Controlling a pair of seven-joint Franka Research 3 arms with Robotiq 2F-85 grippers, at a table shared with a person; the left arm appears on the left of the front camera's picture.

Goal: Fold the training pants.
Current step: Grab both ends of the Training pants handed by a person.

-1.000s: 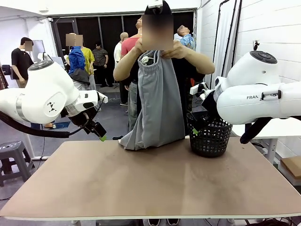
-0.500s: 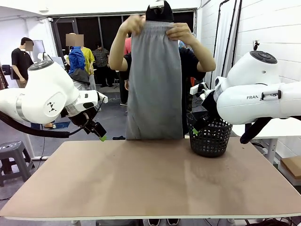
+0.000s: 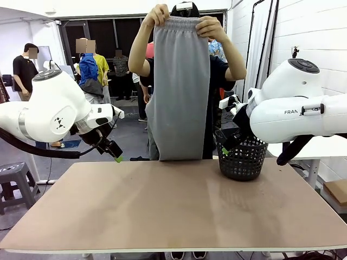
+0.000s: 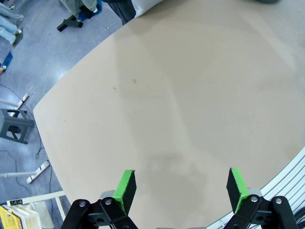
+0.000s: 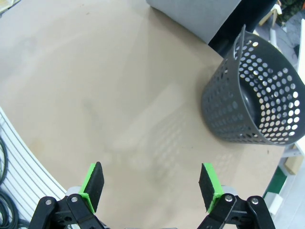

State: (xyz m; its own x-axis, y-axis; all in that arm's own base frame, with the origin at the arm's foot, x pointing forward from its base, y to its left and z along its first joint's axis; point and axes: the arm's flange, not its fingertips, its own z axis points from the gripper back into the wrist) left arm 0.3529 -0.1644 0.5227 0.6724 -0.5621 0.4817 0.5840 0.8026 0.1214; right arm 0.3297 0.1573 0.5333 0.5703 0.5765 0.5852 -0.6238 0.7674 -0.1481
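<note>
A person at the far side holds the light grey training pants (image 3: 180, 86) up by the waistband with both hands (image 3: 158, 14), the legs hanging straight down to the table's far edge. Their lower hem also shows in the right wrist view (image 5: 195, 16) and the left wrist view (image 4: 147, 5). My left gripper (image 3: 115, 153) hovers open above the table's far left, nothing between its green pads (image 4: 125, 189). My right gripper (image 3: 223, 147) hangs open beside the basket, its pads (image 5: 209, 186) apart and empty.
A black mesh basket (image 3: 242, 157) stands at the table's far right, seen from above as empty (image 5: 250, 102). The brown table (image 3: 173, 211) spreads bare toward me. A grey stool (image 3: 16, 179) stands on the floor at the left. Other people stand far behind.
The person has lifted the pants higher, to about head height, and let them hang out flat and long. Both arms have stayed still.
</note>
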